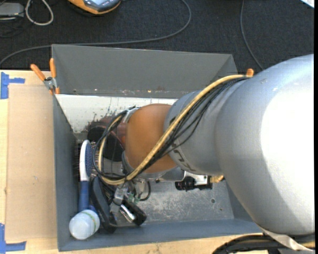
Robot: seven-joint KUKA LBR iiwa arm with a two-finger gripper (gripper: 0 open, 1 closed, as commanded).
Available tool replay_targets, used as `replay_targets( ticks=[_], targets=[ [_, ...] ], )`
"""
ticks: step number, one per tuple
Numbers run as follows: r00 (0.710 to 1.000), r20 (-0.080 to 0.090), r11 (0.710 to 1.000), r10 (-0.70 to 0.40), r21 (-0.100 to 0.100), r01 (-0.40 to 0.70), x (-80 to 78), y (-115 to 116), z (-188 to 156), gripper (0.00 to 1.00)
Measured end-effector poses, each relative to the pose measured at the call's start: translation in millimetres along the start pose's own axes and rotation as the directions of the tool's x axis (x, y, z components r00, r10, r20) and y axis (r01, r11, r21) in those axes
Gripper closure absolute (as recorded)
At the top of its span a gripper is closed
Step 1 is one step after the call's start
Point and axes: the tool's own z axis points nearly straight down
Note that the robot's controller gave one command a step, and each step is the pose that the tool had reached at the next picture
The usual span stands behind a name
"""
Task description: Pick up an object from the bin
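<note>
My gripper point(126, 202) sat low in the bin point(148, 73), toward 7 o'clock, just beside the blue-and-white brush point(85, 176). I could not tell whether it was spread or closed. I judged nothing lifted, the pick not yet done.

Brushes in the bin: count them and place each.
1. A blue-and-white-handled brush lies along the bin's wall at the view's left. The arm covers much of the bin floor, so others may be hidden.
</note>
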Motion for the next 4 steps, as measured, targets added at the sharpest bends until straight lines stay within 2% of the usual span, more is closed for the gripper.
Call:
replay_targets(
  ticks=[1, 2, 4],
  targets=[
    [0.995, 0.005, 0.995, -0.102, -0.006, 0.102, -32.9, -21, 32, 0.0],
    [0.978, -0.002, 0.978, 0.21, 0.0, -0.21, 23.5, -18, 32, 1.0],
    [0.977, -0.005, 0.977, 0.212, 0.004, -0.212, 24.3, -20, 18, 1.0]
  ],
)
